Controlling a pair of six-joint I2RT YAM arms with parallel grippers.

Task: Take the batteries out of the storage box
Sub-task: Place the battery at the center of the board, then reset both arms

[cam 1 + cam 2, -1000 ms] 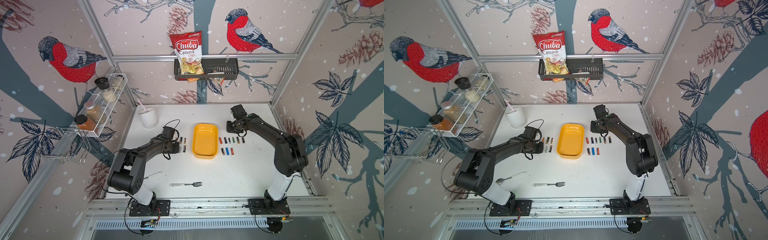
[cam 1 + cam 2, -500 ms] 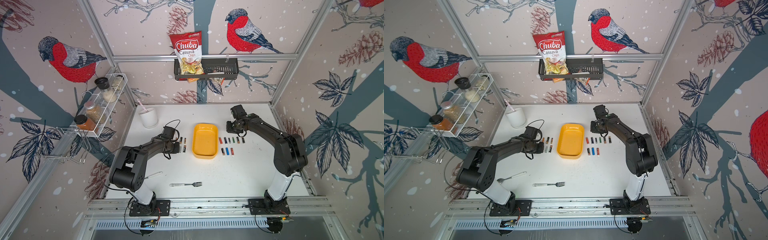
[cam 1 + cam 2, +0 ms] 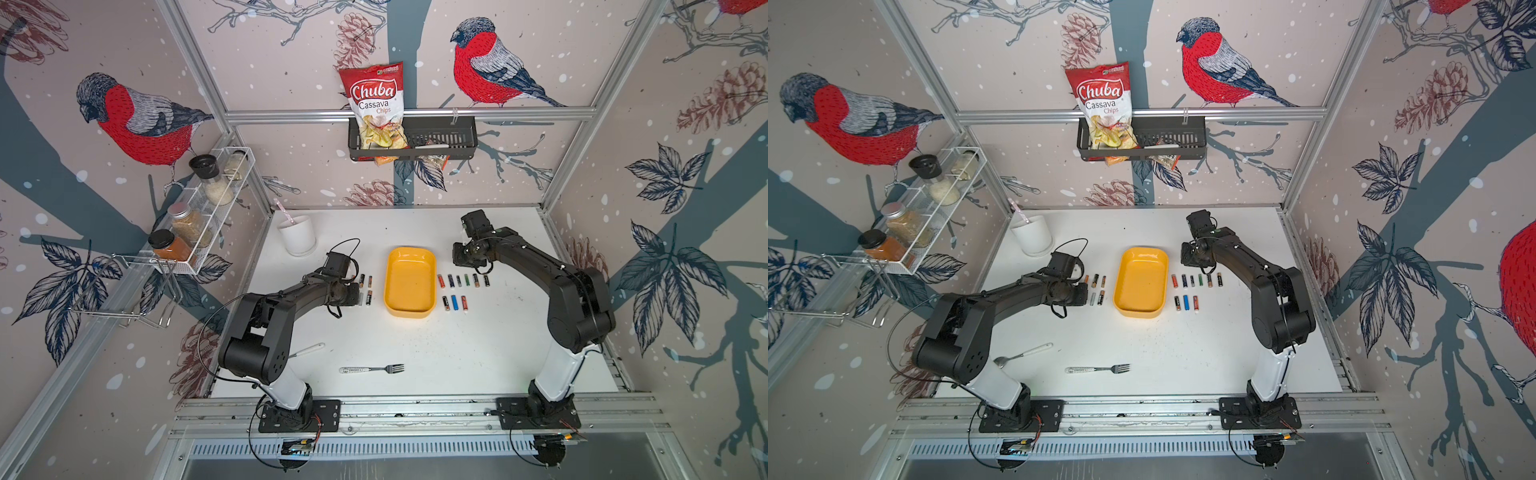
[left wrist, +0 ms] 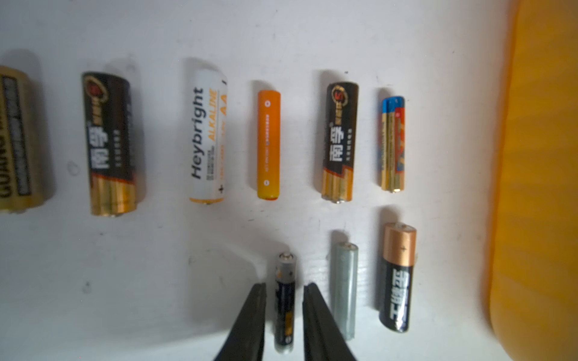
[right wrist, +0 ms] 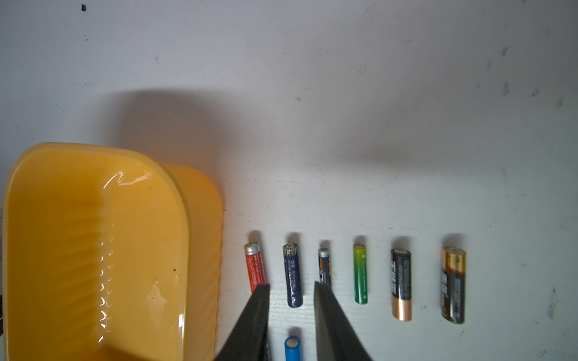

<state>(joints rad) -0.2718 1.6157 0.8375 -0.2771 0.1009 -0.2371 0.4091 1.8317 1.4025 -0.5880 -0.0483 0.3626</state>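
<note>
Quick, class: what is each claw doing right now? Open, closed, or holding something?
Left claw: open, straddling a black AAA battery, not gripping it.
Right claw: open, holding nothing.

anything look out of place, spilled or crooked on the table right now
Nothing stands out. The batteries lie in tidy parallel rows either side of the yellow storage box, which sits upright and empty. A fork and a spoon lie loose nearer the front edge.
</note>
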